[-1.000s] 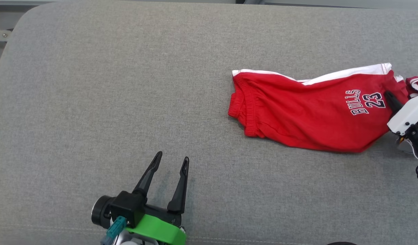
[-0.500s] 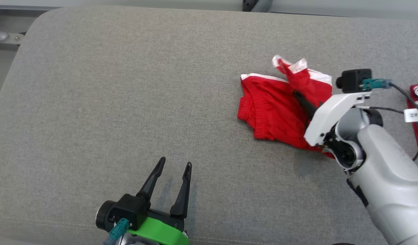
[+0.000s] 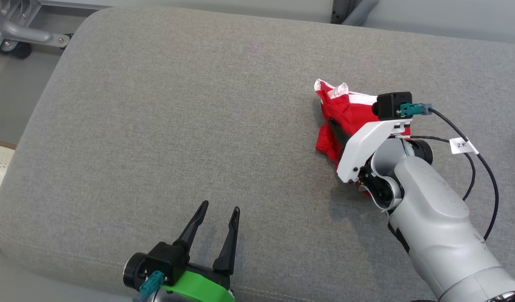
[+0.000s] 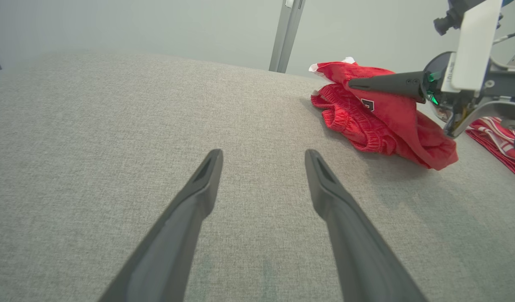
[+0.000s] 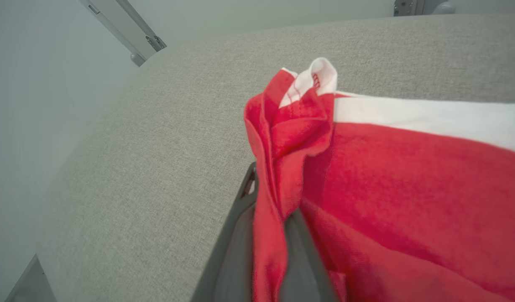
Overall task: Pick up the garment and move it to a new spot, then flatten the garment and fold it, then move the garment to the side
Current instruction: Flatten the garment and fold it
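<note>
On the cushion [image 3: 190,109], step: we judge folding; right gripper [image 3: 335,126] clamps garment [image 3: 347,110] edge.
Left gripper [image 3: 220,206]: spread, empty.
Next: we'd lay edge flat, release.

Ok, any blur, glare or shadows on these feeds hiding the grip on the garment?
Head view: sharp, even light, no glare, a soft shadow on the cushion under the right arm. Left wrist view: wide-angle bending, the left fingers soft. Right wrist view: the right fingers and nearest garment blurred, the grip readable.
</note>
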